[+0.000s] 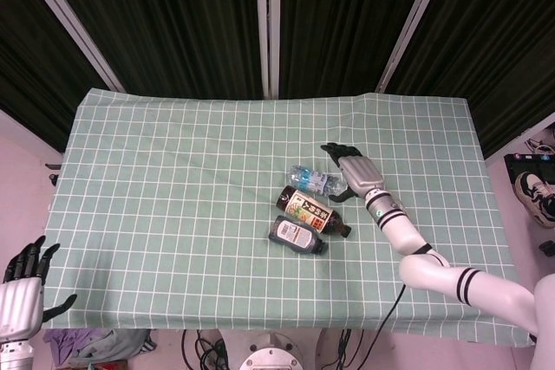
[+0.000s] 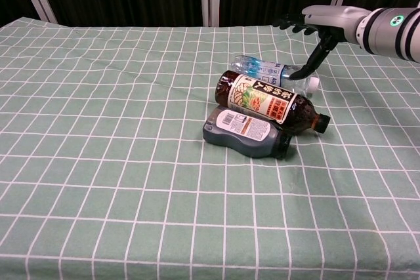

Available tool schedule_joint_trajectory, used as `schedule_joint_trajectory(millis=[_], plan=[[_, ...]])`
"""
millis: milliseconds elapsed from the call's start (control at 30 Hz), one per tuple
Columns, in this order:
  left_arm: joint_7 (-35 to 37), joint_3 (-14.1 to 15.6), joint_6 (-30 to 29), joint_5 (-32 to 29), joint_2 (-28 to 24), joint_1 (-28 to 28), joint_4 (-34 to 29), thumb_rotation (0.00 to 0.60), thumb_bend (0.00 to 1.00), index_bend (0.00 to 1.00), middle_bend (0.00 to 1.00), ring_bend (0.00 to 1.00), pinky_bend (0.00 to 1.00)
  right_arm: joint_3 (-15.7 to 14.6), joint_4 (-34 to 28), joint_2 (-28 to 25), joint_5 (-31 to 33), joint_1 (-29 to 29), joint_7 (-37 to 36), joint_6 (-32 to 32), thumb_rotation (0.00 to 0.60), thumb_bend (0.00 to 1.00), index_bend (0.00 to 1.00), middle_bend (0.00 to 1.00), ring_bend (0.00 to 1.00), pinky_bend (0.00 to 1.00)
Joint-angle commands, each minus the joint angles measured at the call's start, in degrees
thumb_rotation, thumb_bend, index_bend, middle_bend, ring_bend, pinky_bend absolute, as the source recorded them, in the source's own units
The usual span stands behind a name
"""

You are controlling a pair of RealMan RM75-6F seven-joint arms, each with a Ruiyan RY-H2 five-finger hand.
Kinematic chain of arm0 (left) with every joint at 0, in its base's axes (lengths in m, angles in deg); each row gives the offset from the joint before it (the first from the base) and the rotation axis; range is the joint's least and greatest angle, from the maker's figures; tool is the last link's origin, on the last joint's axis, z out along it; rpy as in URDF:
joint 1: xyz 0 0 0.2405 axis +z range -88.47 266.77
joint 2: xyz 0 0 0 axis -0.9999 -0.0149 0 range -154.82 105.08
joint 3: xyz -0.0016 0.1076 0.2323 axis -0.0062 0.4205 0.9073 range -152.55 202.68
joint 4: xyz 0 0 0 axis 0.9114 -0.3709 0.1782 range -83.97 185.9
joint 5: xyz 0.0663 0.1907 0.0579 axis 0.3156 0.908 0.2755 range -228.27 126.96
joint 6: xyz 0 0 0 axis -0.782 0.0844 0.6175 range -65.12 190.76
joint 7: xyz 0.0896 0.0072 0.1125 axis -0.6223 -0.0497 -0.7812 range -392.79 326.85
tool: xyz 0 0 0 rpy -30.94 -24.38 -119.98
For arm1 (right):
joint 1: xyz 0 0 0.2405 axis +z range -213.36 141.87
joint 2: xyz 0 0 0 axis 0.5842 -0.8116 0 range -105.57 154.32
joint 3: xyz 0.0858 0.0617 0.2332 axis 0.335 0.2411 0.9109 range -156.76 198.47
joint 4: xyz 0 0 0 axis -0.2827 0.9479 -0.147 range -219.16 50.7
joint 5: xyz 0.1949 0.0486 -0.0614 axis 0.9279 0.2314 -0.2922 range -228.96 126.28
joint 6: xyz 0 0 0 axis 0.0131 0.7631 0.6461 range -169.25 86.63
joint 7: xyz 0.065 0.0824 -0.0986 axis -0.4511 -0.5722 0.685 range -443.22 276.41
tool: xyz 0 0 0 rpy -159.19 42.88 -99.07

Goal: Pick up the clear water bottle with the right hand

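Right robot hand [image 2: 315, 27] open, empty, at three o'clock of the lying clear plastic water bottle [image 2: 272, 73]; light, slippery, probably best gripped mid-body.

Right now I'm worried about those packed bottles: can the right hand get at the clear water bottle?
Probably yes: the right hand hovers open above the clear water bottle; the brown tea bottle crowds only its near side.

We count three bottles lying on the worktop [image 1: 173, 214]: one clear water bottle [image 1: 316, 180], one brown bottle [image 1: 312, 211] with a printed label, and one dark grey bottle [image 1: 296, 235]. Two hands are visible, the right hand [image 1: 350, 167] and the left hand [image 1: 24, 292].
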Motion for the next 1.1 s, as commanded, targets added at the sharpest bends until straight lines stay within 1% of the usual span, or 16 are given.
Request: schedule_joint_trajectory(millis=[33, 133, 267, 333, 400, 433, 500, 600, 667, 733, 767, 800, 867, 933, 967, 1100], plan=[[0.1, -0.1, 0.4, -0.2, 0.0, -0.2, 0.2, 0.600, 0.00, 0.16, 0.04, 0.04, 0.13, -1.1, 2.9, 2.0, 2.0, 1.9, 1.6, -1.1, 0.600, 0.09, 0.00, 0.01, 0.00, 0.06], [0.1, -0.2, 0.7, -0.3, 0.1, -0.4, 0.2, 0.600, 0.00, 0.16, 0.04, 0.04, 0.13, -2.0, 6.4, 4.3, 3.5, 3.8, 2.6, -2.2, 0.600, 0.09, 0.00, 0.02, 0.00, 0.06], [0.6, -0.3, 1.1, -0.7, 0.2, -0.5, 0.3, 0.600, 0.00, 0.16, 0.04, 0.04, 0.13, -4.0, 12.4, 8.4, 4.7, 6.5, 4.9, -3.5, 0.600, 0.13, 0.00, 0.03, 0.00, 0.06], [0.7, -0.4, 1.2, -0.9, 0.2, -0.4, 0.4, 0.600, 0.00, 0.16, 0.04, 0.04, 0.13, -4.2, 14.8, 10.4, 5.1, 7.3, 5.0, -3.8, 0.600, 0.15, 0.00, 0.04, 0.00, 0.07], [0.8, -0.4, 1.2, -1.0, 0.1, -0.4, 0.4, 0.600, 0.00, 0.16, 0.04, 0.04, 0.13, -4.1, 16.6, 11.8, 4.6, 7.8, 4.6, -3.6, 0.600, 0.18, 0.00, 0.07, 0.00, 0.10], [0.8, -0.4, 1.0, -1.0, 0.0, -0.3, 0.4, 0.600, 0.00, 0.16, 0.04, 0.04, 0.13, -4.1, 17.7, 12.8, 3.8, 7.9, 4.3, -3.1, 0.600, 0.21, 0.01, 0.10, 0.01, 0.15], [0.9, -0.4, 0.8, -1.0, -0.1, -0.1, 0.4, 0.600, 0.00, 0.16, 0.04, 0.04, 0.13, -4.3, 19.7, 14.1, 2.3, 8.0, 3.6, -2.7, 0.600, 0.30, 0.08, 0.18, 0.06, 0.24], [1.1, -0.3, 0.6, -1.1, -0.3, 0.1, 0.3, 0.600, 0.00, 0.16, 0.04, 0.04, 0.13, -4.8, 22.8, 15.7, -0.4, 8.0, 2.5, -2.6, 0.600, 0.43, 0.27, 0.32, 0.19, 0.36], [1.2, -0.2, 0.3, -1.0, -0.3, 0.4, 0.3, 0.600, 0.00, 0.16, 0.04, 0.04, 0.13, -4.8, 23.4, 16.2, -4.3, 7.4, 0.4, 0.0, 0.600, 0.48, 0.39, 0.43, 0.30, 0.47], [1.4, -0.1, 0.2, -1.1, -0.4, 0.6, 0.2, 0.600, 0.00, 0.16, 0.04, 0.04, 0.13, -4.5, 22.9, 16.0, -8.5, 6.3, -3.1, 3.4, 0.600, 0.52, 0.52, 0.53, 0.41, 0.58], [1.5, -0.1, 0.1, -1.1, -0.4, 0.7, 0.1, 0.600, 0.00, 0.16, 0.04, 0.04, 0.13, -4.4, 21.9, 15.4, -11.5, 5.4, -6.2, 5.6, 0.600, 0.53, 0.57, 0.57, 0.45, 0.61], [1.6, -0.1, -0.1, -1.0, -0.5, 0.7, 0.1, 0.600, 0.00, 0.16, 0.04, 0.04, 0.13, -4.4, 21.0, 14.7, -13.6, 4.7, -8.5, 7.2, 0.600, 0.54, 0.60, 0.59, 0.47, 0.63], [1.5, 0.0, -0.4, -0.8, -0.6, 0.9, 0.1, 0.600, 0.00, 0.16, 0.04, 0.04, 0.13, -4.4, 18.1, 12.4, -18.5, 3.1, -13.4, 11.7, 0.600, 0.54, 0.63, 0.60, 0.48, 0.65], [1.7, 0.1, -0.7, -0.6, -0.7, 1.1, 0.0, 0.600, 0.00, 0.16, 0.04, 0.04, 0.13, -4.6, 15.0, 10.0, -22.3, 1.7, -16.2, 15.8, 0.600, 0.54, 0.63, 0.61, 0.48, 0.65], [1.9, 0.2, -0.9, -0.5, -0.8, 1.2, -0.2, 0.600, 0.00, 0.16, 0.04, 0.04, 0.13, -4.6, 12.6, 8.3, -24.4, 0.8, -17.3, 18.5, 0.600, 0.54, 0.64, 0.61, 0.48, 0.66], [1.7, 0.1, -1.3, -0.1, -1.0, 1.3, -0.5, 0.600, 0.00, 0.16, 0.04, 0.04, 0.13, -4.6, 3.7, 3.6, -30.3, -1.4, -18.1, 26.3, 0.600, 0.54, 0.64, 0.60, 0.48, 0.66]])
